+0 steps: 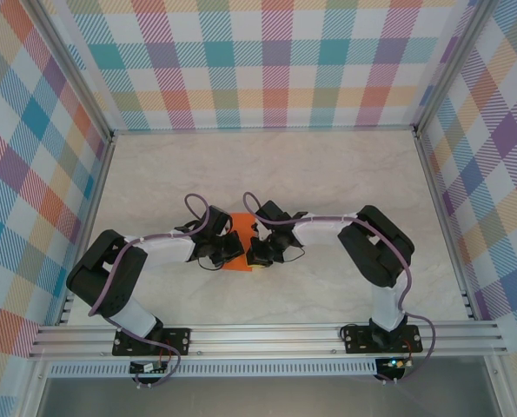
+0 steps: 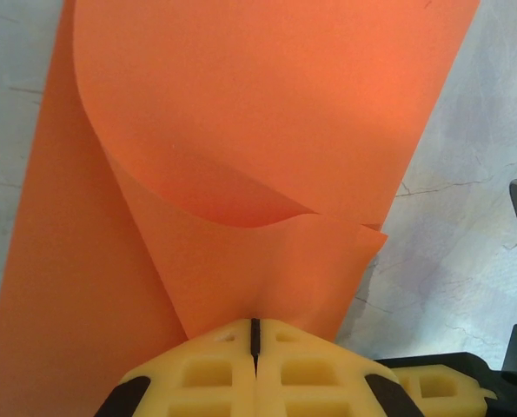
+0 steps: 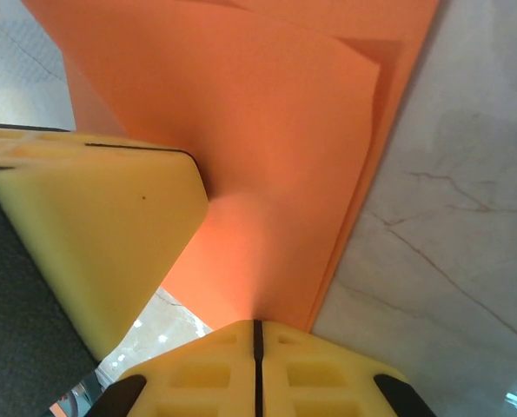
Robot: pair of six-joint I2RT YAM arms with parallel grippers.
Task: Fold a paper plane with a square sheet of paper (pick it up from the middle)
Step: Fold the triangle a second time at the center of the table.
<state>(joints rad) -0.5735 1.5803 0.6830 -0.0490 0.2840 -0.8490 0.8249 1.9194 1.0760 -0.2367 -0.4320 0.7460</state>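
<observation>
At the near edge of the work, the yellow, hollow-celled left fingers point(image 2: 239, 335) are pressed together on the rim of the thin, bright orange square sheet of paper point(image 2: 241, 130). The matching yellow right fingers point(image 3: 241, 335) are pressed together on the same rim just beside them. In the overhead view the two meet mid-table with the sheet between them, mostly hidden.

Just past the tips, the sheet is not flat. A flap curls over in a soft roll with no crease set, and the near edge looks lifted off the pale, marble-veined table point(image 3: 454, 217). From the right wrist, the layered edges sit staggered, not flush.

The main risks, as I judge them:
- **Tearing:** both pinches sit close together on one thin edge, so any pull apart or twist between the arms could rip the paper between them.
- **A skewed fold:** pressing the curled flap down while its edges are offset would put the crease off the centre line, and the plane's nose would be lopsided.
- **Slipping:** the grip covers only a narrow strip of the rim. A quick lift or drag across the table could pull the sheet free from one side, leaving it swinging from the other.
- **Collision:** the fingers are nearly touching, so a small misjudged move could knock one pinch loose.

Farther out, the sheet's far edge lies toward the bare table.
</observation>
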